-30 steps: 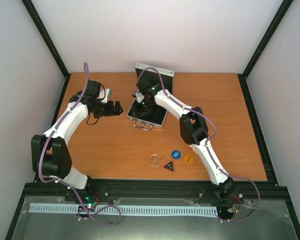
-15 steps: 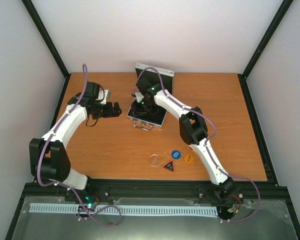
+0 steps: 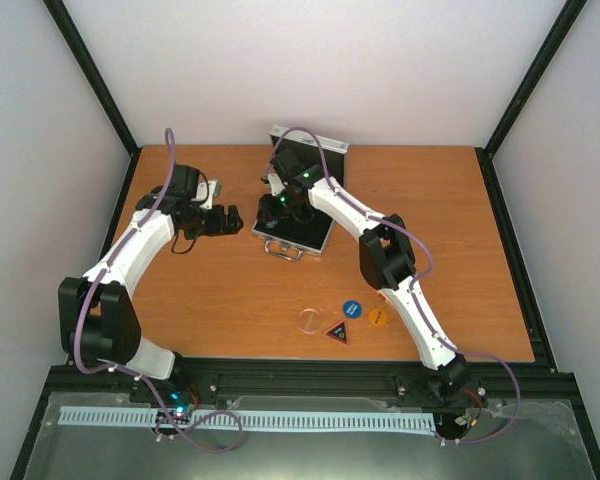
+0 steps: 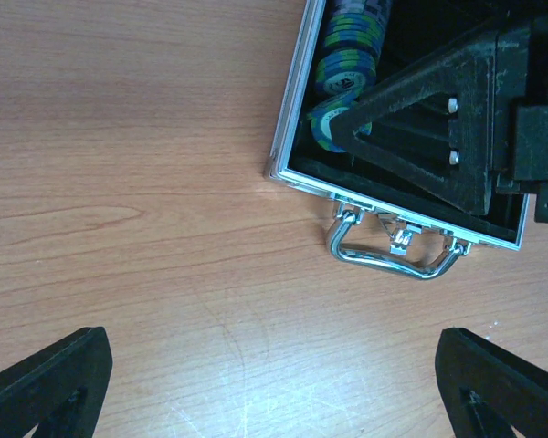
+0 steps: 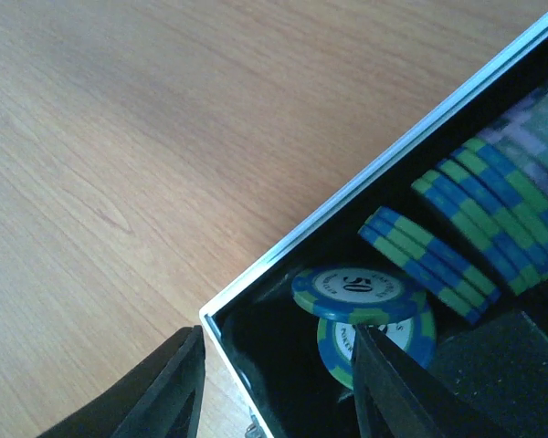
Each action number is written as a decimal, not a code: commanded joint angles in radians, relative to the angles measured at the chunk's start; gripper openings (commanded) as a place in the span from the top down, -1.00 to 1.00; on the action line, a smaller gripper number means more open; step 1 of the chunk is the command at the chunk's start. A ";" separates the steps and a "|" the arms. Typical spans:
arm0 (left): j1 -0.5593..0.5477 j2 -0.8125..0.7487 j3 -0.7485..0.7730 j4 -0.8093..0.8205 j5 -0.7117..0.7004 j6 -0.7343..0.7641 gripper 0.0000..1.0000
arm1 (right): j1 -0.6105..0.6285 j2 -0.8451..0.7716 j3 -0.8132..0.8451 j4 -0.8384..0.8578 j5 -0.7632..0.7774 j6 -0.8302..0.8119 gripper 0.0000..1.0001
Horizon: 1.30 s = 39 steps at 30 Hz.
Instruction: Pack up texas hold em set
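- While the right gripper (image 5: pixel 276 370) hangs over the silver case (image 4: pixel 290 100), its jaws stand part-way apart, astride the case's corner. One finger is outside the wall, one inside, and nothing is seen clamped.
- Left gripper (image 4: pixel 274 401): jaws spread full, empty, over bare table. The case handle (image 4: pixel 393 265) lies just ahead of them.
- Poker chips (image 5: pixel 356 290) lie loose in the case between and beyond the right jaws, some flat, some tipped.
- Judgement: chips are stiff, smooth and light, apt to slide; pinch across the rim.
- Blue round button (image 3: pixel 352 308) and triangular button (image 3: pixel 337 331) rest well apart from both jaws; thin and flat, probably hard to get under.
- Case looks rigid, probably the heaviest item; take it by the handle.
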 commanded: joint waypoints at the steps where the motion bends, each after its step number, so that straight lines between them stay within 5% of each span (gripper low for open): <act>1: 0.005 -0.025 -0.001 0.018 0.000 0.008 -1.00 | 0.003 0.025 0.032 0.049 0.048 0.005 0.08; 15: 0.005 -0.018 0.004 0.018 0.007 0.008 -0.99 | -0.014 0.057 0.089 0.021 0.088 -0.026 0.08; 29: 0.005 -0.029 -0.004 0.022 0.009 0.011 -0.99 | -0.013 -0.079 -0.072 -0.020 0.203 -0.014 0.10; 39: 0.006 -0.034 -0.003 0.026 0.019 0.005 -0.99 | -0.009 -0.027 -0.039 -0.035 0.159 -0.021 0.10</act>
